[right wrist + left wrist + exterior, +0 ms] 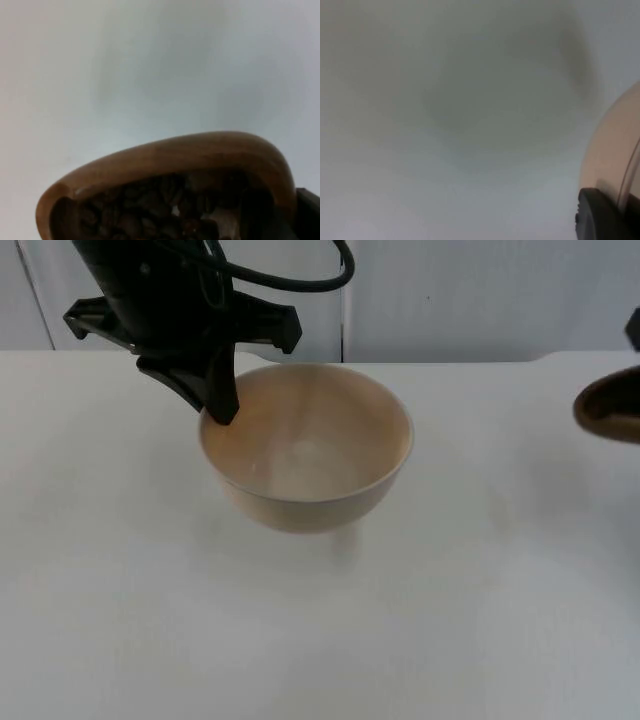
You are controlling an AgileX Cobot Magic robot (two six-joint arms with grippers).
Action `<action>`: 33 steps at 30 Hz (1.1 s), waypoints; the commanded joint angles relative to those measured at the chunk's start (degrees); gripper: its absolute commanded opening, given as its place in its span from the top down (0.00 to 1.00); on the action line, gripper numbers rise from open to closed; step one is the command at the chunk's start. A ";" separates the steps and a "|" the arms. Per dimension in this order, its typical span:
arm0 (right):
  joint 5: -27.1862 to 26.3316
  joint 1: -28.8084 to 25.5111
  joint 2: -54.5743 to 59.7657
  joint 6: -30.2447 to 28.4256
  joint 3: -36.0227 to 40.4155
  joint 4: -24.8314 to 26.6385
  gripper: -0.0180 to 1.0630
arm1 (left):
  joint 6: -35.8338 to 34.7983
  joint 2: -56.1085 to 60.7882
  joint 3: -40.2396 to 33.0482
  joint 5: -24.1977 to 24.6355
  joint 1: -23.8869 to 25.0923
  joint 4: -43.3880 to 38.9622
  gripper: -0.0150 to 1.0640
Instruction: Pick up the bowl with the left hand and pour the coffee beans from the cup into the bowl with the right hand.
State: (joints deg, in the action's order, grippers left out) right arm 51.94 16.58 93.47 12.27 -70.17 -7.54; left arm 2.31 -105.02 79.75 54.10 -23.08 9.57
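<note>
A cream bowl hangs above the white table, its inside bare. My left gripper is shut on the bowl's rim at its far left side, one black finger reaching down inside. The left wrist view has the bowl's outer wall beside a black fingertip. At the table's right edge a brown wooden cup is held up in the air. The right wrist view looks into that wooden cup, which is full of dark coffee beans, with my right gripper shut on its rim.
The white table stretches wide in front of and around the bowl, which casts a faint shadow under itself. A grey partition wall closes the far side.
</note>
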 commanded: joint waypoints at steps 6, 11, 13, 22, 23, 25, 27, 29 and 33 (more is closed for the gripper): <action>8.52 0.13 -2.52 -2.23 -4.80 -1.32 0.98 | 0.17 0.28 0.49 -0.43 -0.29 0.89 0.99; 8.78 0.13 -2.52 -2.65 -5.60 -1.18 0.98 | 0.20 0.28 0.49 -0.43 -0.29 1.09 0.99; 8.78 0.13 -2.52 -2.65 -5.60 -1.18 0.98 | 0.20 0.28 0.49 -0.43 -0.29 1.09 0.99; 9.18 0.13 -2.52 -4.41 -5.90 0.88 0.98 | 0.29 0.28 0.49 -0.54 -0.29 1.60 0.99; 9.60 0.13 -2.41 -5.17 -6.38 1.78 0.98 | 0.29 0.28 0.49 -0.54 -0.29 1.60 0.99; 10.17 0.82 -2.41 -5.43 -8.39 2.16 0.98 | 0.29 0.28 0.49 -0.54 -0.29 1.71 0.99; 10.29 1.00 -2.41 -5.43 -8.99 2.16 0.98 | 0.29 0.28 0.49 -0.43 -0.29 1.71 0.99; 12.35 3.08 -1.47 -5.43 -12.71 1.56 0.98 | 0.29 0.28 0.49 -0.43 -0.29 1.71 0.99; 16.80 6.06 1.78 -5.43 -19.33 0.96 0.98 | 0.29 0.28 0.49 -0.43 -0.29 1.71 0.99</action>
State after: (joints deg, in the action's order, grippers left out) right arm 66.88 21.70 94.28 7.37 -87.48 -6.17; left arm 2.53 -105.02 79.75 54.10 -23.08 10.49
